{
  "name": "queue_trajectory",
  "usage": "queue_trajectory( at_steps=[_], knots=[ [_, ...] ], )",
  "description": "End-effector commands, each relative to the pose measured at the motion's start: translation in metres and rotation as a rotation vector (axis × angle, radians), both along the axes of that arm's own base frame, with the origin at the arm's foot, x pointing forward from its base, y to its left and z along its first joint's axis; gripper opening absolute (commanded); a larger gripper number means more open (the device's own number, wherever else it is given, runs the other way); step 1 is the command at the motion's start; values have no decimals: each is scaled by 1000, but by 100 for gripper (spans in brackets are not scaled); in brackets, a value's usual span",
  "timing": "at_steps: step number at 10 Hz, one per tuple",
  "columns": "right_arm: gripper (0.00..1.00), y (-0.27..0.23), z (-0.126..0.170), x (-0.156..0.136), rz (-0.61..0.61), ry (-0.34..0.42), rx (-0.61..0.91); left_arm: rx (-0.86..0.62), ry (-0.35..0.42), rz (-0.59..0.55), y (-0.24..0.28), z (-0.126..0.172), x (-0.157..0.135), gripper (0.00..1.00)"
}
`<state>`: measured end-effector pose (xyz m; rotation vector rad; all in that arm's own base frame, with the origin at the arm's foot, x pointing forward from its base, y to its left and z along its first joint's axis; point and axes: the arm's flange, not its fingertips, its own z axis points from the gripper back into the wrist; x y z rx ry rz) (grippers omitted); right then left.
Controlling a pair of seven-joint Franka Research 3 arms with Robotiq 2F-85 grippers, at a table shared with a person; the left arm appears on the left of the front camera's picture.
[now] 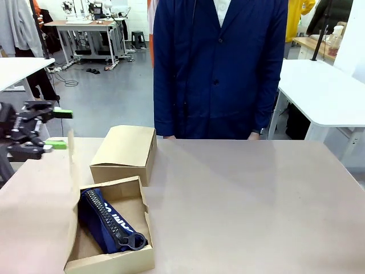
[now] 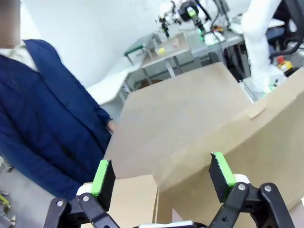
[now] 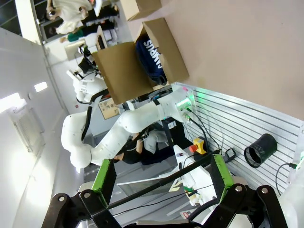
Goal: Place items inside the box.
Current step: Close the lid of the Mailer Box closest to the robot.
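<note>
navy pouch (image 1: pixel 108 221) lies in open box (image 1: pixel 108 260); left gripper (image 2: pixel 162 176) & right gripper (image 3: pixel 161 176) both spread, empty.

Left end effector (image 1: pixel 57 128) raised at table's left, fingers apart, right end effector (image 3: pixel 161 178) spread wide

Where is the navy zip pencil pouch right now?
In the front view the navy zip pencil pouch lies inside the open cardboard box at the table's near left, just in front of a second, closed box.
</note>
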<state>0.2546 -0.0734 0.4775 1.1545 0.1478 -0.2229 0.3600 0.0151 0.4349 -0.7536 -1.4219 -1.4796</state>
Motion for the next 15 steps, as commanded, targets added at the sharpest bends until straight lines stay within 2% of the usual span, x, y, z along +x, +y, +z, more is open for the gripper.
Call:
queue_trajectory(
  at_steps=[1,3,5,6,7,9,11,14,15],
  knots=[
    [100,1,5,0,-11,11,18,68,14,-40,-57,-62,-64,100],
    [100,1,5,0,-11,11,18,113,30,-54,-64,-83,-68,100],
    [100,1,5,0,-11,11,18,116,17,-39,-58,-86,-70,100],
    [100,1,5,0,-11,11,18,236,62,-47,-46,-92,-76,100],
    [100,1,5,0,-11,11,18,123,68,-61,-51,-37,16,100],
    [100,1,5,0,-11,11,18,167,79,-56,-43,-42,16,100],
    [100,1,5,0,-11,11,18,173,108,-132,-60,-66,4,100],
    [100,1,5,0,-11,11,18,263,67,-190,-74,-84,-7,100],
    [100,1,5,0,-11,11,18,269,82,-208,-78,-90,-9,100]
  ],
)
